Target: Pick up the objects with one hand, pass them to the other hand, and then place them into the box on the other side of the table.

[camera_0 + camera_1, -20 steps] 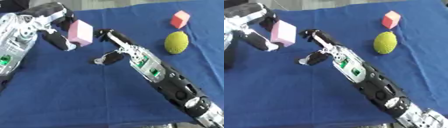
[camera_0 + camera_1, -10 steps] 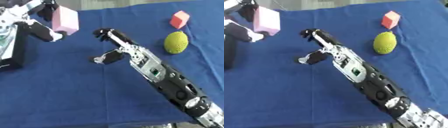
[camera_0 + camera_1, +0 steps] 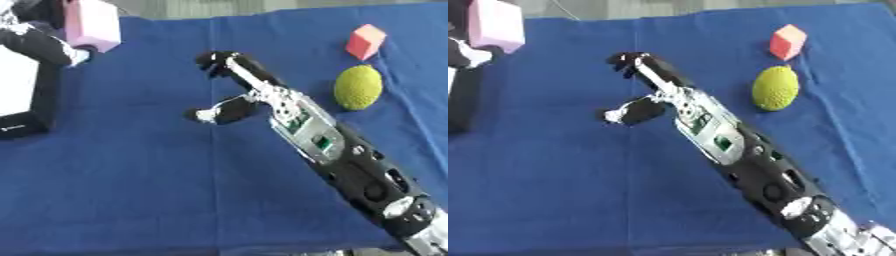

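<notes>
— Where is the block we are carrying?

— The pink block (image 3: 90, 22) is at the far left, held up in our left hand (image 3: 44, 42), whose fingers curl round its near left side. It hangs just to the right of the box (image 3: 26, 95), a dark-walled thing with a pale inside at the left edge of the table (image 3: 131, 190).

— And our right hand (image 3: 229, 85)?

— It lies out over the middle of the blue cloth, fingers relaxed and spread, thumb off to the left, holding nothing.

— How do we judge the block will handle?

— It looks like foam: light, a little soft, matt, so unlikely to slip. We would keep the hold on opposite flat faces; a corner would let it twist.

— What else is left?

— A yellow-green ball (image 3: 359, 87) with a knobbly skin at the far right, and just beyond it a red cube (image 3: 365, 41), close by but apart. The ball seems light and rough enough to hold, yet it may roll, so we would cup it from above. The cube we would take by two flat sides.
</notes>
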### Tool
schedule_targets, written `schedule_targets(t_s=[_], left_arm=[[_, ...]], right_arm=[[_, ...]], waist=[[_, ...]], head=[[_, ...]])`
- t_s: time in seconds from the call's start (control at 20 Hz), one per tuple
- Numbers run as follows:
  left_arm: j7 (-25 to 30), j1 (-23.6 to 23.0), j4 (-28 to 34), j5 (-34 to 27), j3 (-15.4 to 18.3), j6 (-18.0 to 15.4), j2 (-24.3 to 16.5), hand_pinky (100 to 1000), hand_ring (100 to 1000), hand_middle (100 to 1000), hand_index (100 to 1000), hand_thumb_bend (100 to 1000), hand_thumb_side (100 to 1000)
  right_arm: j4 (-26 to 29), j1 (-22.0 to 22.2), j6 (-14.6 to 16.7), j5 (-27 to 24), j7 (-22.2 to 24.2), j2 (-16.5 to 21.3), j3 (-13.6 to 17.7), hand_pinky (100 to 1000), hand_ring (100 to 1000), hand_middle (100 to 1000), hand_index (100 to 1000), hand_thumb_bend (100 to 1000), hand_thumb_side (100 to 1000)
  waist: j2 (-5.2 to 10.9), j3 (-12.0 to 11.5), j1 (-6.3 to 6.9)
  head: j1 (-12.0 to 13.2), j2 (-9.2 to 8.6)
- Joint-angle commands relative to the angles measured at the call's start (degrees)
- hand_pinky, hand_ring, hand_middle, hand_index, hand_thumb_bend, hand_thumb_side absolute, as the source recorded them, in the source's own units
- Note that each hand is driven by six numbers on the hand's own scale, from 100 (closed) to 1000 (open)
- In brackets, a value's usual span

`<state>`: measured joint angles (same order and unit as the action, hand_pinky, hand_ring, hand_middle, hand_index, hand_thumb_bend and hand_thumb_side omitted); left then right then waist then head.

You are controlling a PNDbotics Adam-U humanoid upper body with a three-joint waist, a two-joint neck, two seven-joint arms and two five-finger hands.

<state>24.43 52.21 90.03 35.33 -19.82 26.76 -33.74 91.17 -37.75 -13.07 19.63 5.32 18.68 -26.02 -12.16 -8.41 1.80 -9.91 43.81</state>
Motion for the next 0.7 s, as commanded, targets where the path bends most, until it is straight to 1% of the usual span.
schedule_targets(t_s=[0.05,0.1,0.15,0.2,0.45,0.7], left_arm=[[-0.8,0.5,-1.4,0.4,1.4,0.1,-3.4,667,515,399,410,182,114],[-1.0,0.4,-2.0,0.6,1.6,0.1,-3.8,667,515,392,410,185,114],[-1.3,0.3,-2.5,0.8,1.9,0.1,-4.2,667,516,392,410,187,114],[-1.5,0.2,-3.1,0.9,2.1,0.1,-4.6,667,516,393,411,190,114],[-3.0,-0.6,-6.0,1.3,3.8,0.6,-6.0,667,515,392,410,183,115],[-4.9,-1.3,-8.9,1.7,5.8,1.2,-6.9,667,515,391,410,185,114]], right_arm=[[2.3,-1.1,-0.2,-0.6,-0.7,1.3,0.9,834,773,770,869,587,282],[2.7,-1.1,-0.2,-0.7,-0.8,1.4,1.0,834,773,770,869,586,282],[3.0,-1.2,-0.3,-0.8,-1.0,1.4,1.1,835,772,770,869,562,301],[3.3,-1.3,-0.4,-1.0,-1.2,1.5,1.2,835,772,770,869,585,284],[4.4,-1.8,-0.8,-2.0,-1.7,1.8,1.6,835,770,769,868,592,297],[4.9,-2.0,-0.6,-2.9,-1.8,2.0,1.8,835,770,769,868,607,312]], waist=[[0.82,0.1,-0.04],[0.79,0.2,-0.09],[0.74,0.3,-0.16],[0.69,0.3,-0.22],[0.42,0.5,-0.54],[0.22,0.5,-0.77]], head=[[0.8,0.3],[1.0,0.3],[1.2,0.3],[1.4,0.3],[2.7,0.3],[5.0,0.3]])
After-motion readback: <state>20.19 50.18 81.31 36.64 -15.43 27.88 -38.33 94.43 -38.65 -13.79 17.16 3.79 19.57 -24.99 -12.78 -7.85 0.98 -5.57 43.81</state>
